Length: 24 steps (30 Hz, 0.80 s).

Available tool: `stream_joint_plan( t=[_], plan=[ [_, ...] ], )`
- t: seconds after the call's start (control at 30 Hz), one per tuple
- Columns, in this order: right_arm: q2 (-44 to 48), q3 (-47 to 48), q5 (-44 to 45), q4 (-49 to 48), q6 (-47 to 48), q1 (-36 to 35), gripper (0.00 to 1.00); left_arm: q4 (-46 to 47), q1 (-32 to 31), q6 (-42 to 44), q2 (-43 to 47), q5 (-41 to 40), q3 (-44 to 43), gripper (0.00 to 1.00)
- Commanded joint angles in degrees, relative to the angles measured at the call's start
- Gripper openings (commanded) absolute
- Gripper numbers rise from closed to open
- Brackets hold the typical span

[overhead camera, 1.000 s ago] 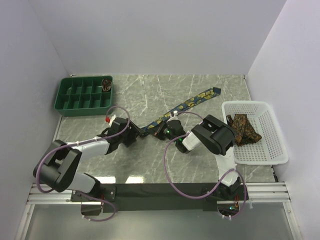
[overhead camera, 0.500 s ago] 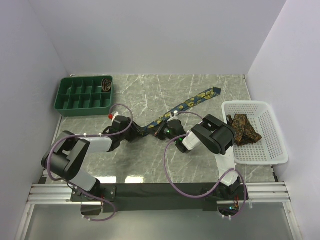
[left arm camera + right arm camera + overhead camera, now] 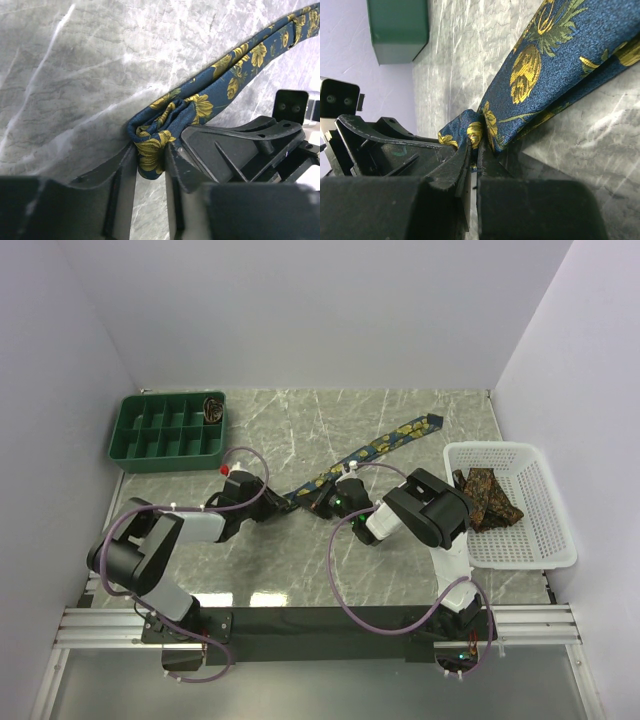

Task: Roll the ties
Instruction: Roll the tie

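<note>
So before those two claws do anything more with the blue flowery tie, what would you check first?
1. Right gripper clamped on the navy tie: ok, its jaws are pinched shut on the fabric.
2. Left gripper holding the folded end: ok, fabric fills the gap between its fingers.
3. Clearance between the two grippers: cannot tell, they sit very close together.
4. Rest of the tie free to feed in: ok, it lies straight on the table with nothing on it.
5. A roll formed: not ok, there is only a small fold at the end.
</note>
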<state>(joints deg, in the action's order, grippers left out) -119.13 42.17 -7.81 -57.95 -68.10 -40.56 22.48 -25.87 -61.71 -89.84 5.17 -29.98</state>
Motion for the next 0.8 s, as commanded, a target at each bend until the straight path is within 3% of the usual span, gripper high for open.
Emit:
stream_joint_plan(
  t=[0.0, 0.2, 0.3, 0.4, 0.47, 0.6, 0.67, 0.77],
  plan=[
    [-3.04, -0.43, 2.45, 8.12, 2.35, 0.65, 0.00, 2.83, -0.24, 1.68, -0.42, 4.14, -0.26, 0.29],
    [-3.04, 0.19, 2.19, 9.17, 3.58, 0.65, 0.00, 2.05, -0.24, 2.82, 0.54, 6.25, -0.78, 0.17],
    [-2.60, 0.54, 2.10, 9.79, 4.90, 0.57, 0.00, 0.46, -0.24, 3.35, 1.42, 7.31, -1.05, 0.02],
    [-1.20, 0.72, 1.84, 10.23, 6.83, 0.65, 0.01, -4.79, -0.24, 3.26, 3.17, 6.17, -1.66, 0.01],
    [0.21, 0.98, 1.75, 11.37, 9.37, 0.65, 0.07, -13.36, -0.24, 3.35, 4.23, 3.64, -3.77, 0.01],
    [5.12, 1.24, 1.75, 14.09, 14.12, 0.65, 0.30, -30.68, -0.24, 3.97, 6.34, -1.56, -9.21, 0.01],
    [6.62, 1.51, 1.23, 15.41, 16.59, 0.57, 0.37, -36.78, -0.24, 4.76, 6.43, -3.75, -12.38, 0.01],
    [9.09, 1.86, 0.08, 16.29, 19.05, 0.22, 0.38, -45.40, -0.32, 5.37, 6.87, -4.99, -14.93, 0.01]
  ],
)
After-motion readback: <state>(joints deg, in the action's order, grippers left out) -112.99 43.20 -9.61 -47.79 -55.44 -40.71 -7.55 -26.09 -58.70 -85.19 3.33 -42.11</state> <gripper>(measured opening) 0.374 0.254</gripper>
